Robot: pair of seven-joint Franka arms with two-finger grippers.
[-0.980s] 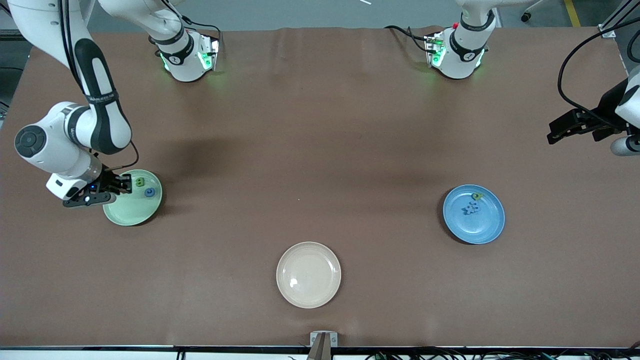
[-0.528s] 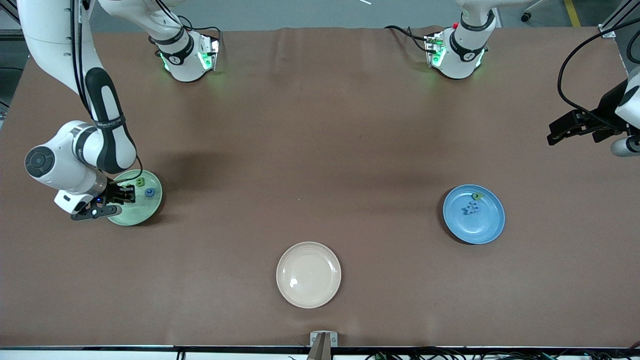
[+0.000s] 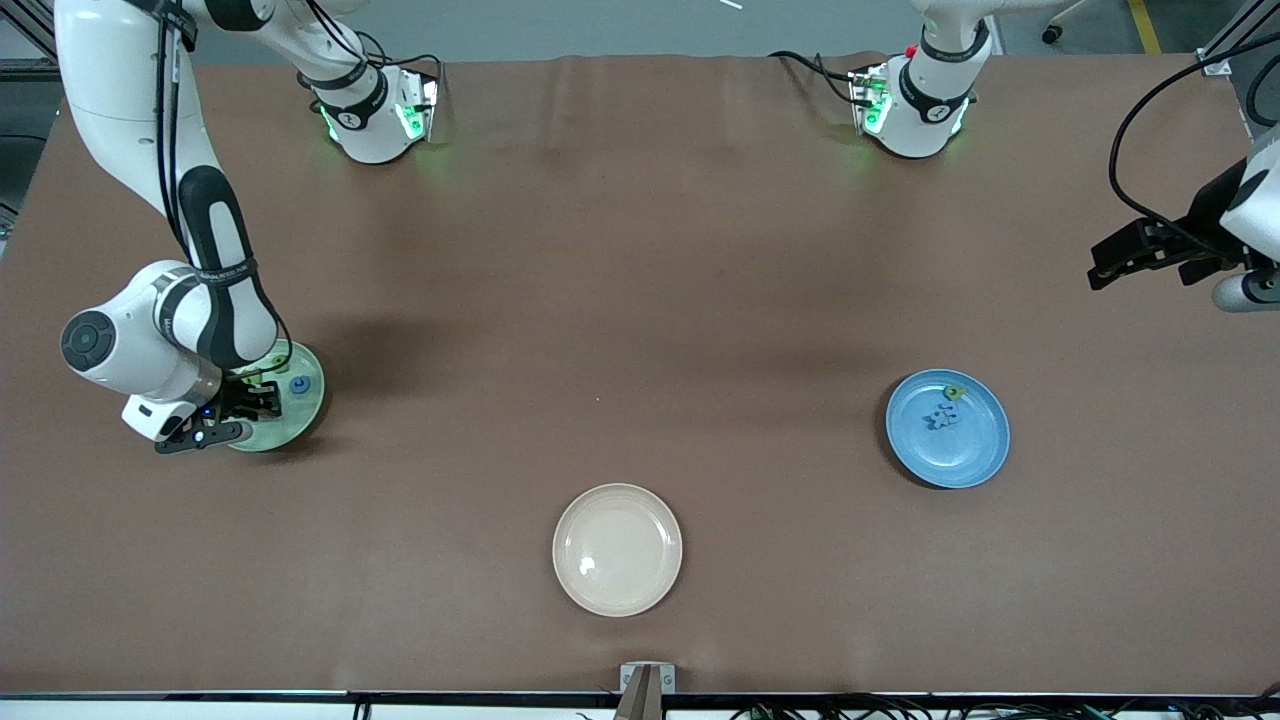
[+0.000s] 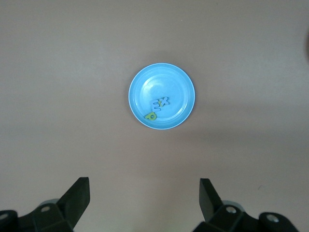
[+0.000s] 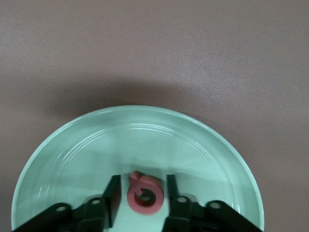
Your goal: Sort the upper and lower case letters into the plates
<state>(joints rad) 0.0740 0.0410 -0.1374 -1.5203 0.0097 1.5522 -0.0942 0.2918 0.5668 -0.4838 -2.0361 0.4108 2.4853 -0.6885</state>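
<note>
The pale green plate (image 3: 306, 402) lies toward the right arm's end of the table. My right gripper (image 3: 262, 403) is low over it, open. A red letter (image 5: 132, 197) lies flat on the green plate (image 5: 145, 130) between the fingers of the right gripper (image 5: 143, 186), with a gap on each side. A blue letter (image 3: 299, 384) also lies in this plate. The blue plate (image 3: 975, 452) toward the left arm's end holds a blue letter pair (image 3: 940, 417) and a green letter (image 3: 955, 392). My left gripper (image 3: 1100, 270) waits open and empty, high above the table; the blue plate (image 4: 169, 84) shows in its wrist view.
A cream-beige plate (image 3: 617, 549) with nothing in it lies near the front edge, midway between the two arms' ends. Brown table cloth stretches between the three plates.
My right gripper has come down and shifted across the green plate, and its fingers have parted from the red letter. The left arm has barely moved.
</note>
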